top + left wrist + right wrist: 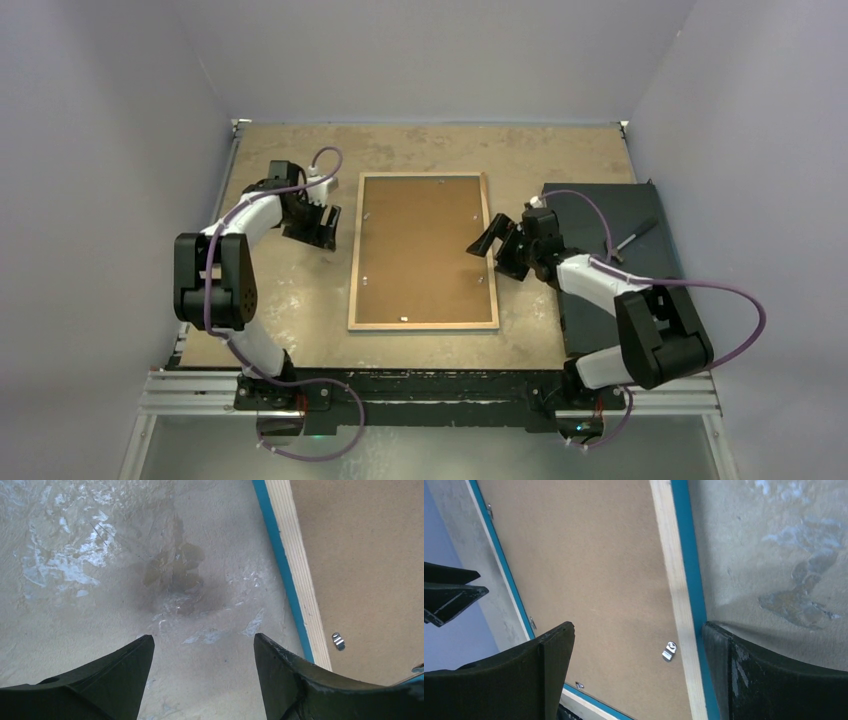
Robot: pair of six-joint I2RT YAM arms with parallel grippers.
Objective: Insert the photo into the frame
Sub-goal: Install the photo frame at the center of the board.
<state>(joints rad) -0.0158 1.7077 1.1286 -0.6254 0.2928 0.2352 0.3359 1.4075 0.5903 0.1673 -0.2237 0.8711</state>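
Two grippers, jaws apart, flank the frame (423, 325): left gripper (202, 640) over bare table (300, 300) beside one long rim, right gripper (639, 627) straddling the other. It lies face down, backing board (420, 250) seated; no photo shows. Stiff, probably glass-fragile; hold the wooden rim. Room opens beyond.

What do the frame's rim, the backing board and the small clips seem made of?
Frame rim: pale bare wood, faint grain showing, blue-painted outer edge. Backing board: probably hardboard, matte brown, evenly speckled. Clip: metal, silvery glint.
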